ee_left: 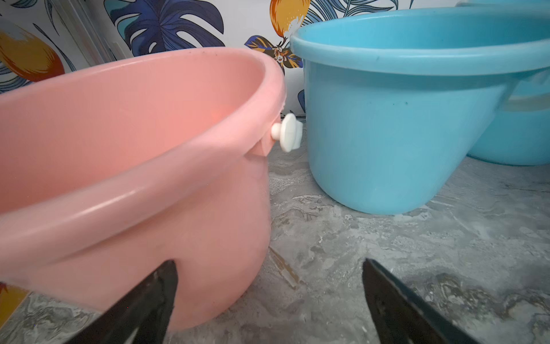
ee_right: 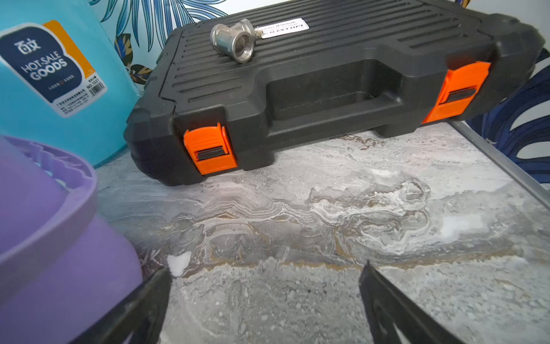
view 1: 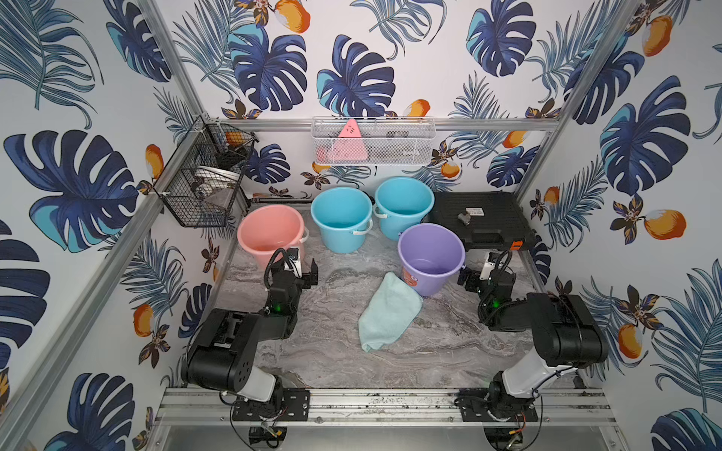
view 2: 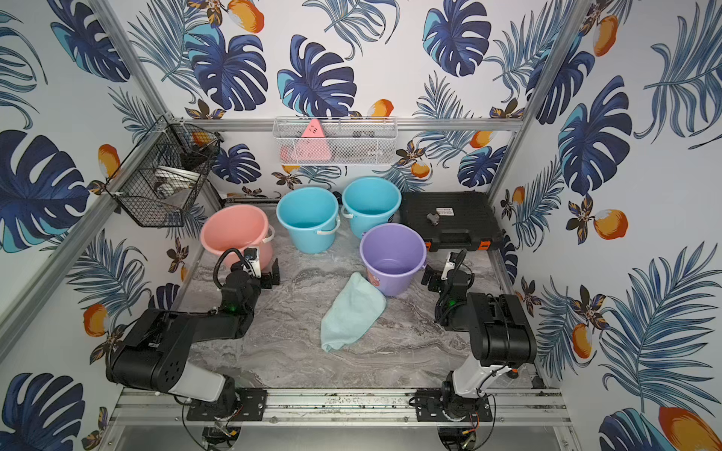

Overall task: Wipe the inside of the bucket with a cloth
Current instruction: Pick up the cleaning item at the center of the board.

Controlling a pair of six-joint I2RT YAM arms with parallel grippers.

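Gaping empty, left gripper (ee_left: 269,261) and right gripper (ee_right: 267,266) sit near four buckets (view 1: 433,283) and one cloth (view 1: 388,312).

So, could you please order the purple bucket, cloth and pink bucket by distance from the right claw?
From the right claw, in a top view:
1. Purple plastic bucket, beside it.
2. Fluffy mint cloth, mid-table.
3. Pink plastic bucket, far left.

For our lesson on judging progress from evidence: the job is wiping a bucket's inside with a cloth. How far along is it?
Nothing looks done: the cloth lies crumpled on the table, one end by the purple bucket, not inside any bucket. In hand: nothing; the left gripper and right gripper are open and empty. Left: pick up the cloth and wipe a bucket's inside.
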